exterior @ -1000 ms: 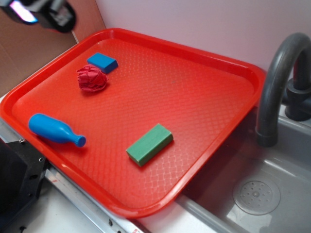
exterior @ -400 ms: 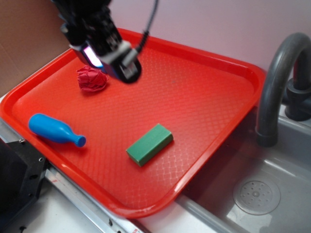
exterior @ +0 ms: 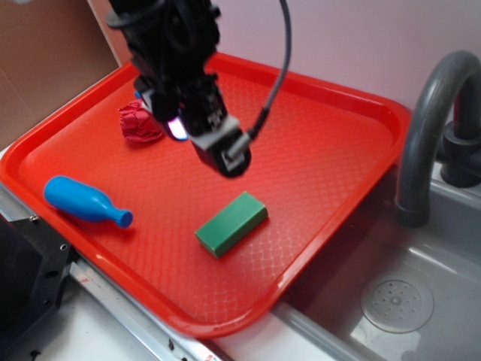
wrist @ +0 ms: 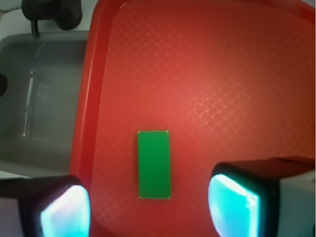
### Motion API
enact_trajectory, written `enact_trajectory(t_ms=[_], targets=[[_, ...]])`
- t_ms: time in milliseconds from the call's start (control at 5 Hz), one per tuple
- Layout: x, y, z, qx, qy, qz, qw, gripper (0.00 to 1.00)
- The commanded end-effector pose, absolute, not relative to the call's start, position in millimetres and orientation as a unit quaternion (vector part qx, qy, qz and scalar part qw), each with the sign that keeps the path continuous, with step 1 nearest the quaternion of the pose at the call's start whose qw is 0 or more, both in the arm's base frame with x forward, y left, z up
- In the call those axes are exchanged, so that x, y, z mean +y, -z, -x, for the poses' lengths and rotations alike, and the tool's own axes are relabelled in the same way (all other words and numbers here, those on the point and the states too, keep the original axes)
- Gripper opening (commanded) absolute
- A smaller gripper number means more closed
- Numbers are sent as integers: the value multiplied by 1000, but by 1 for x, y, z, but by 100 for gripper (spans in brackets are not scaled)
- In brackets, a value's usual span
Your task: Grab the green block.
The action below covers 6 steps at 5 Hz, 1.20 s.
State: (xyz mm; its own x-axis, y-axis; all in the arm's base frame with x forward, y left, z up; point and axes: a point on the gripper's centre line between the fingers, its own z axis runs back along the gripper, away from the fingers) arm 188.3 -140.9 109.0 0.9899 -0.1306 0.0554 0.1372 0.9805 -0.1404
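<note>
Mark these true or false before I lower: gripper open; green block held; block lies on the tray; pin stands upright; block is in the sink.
1. The gripper is open: true.
2. The green block is held: false; it lies free between the fingers, untouched.
3. The block lies on the tray: true.
4. The blue pin stands upright: false; it lies on its side.
5. The block is in the sink: false; the sink holds no block.

I am at a play kitchen, a grey sink (exterior: 421, 301) with a round drain (exterior: 396, 304), a dark bent tap (exterior: 428, 128) beside it, a big red tray (exterior: 331, 98) on the counter by my arm, a plain pale wall (exterior: 338, 37) behind
</note>
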Motion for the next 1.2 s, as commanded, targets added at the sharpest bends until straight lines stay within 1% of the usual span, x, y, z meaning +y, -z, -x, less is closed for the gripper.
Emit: enact_trajectory(t_ms=[0, 200, 400, 600, 800, 1000], targets=[[-151, -71, -183, -13, 54, 40, 998, 100], [-149, -49, -183, 3, 53, 29, 998, 100], [-149, -43, -182, 6, 55, 15, 998, 100], [-151, -27, -183, 26, 65, 18, 997, 100], [-157, -14, -181, 31, 71, -12, 997, 29], [-160, -10, -180, 28, 66, -23, 997, 0]])
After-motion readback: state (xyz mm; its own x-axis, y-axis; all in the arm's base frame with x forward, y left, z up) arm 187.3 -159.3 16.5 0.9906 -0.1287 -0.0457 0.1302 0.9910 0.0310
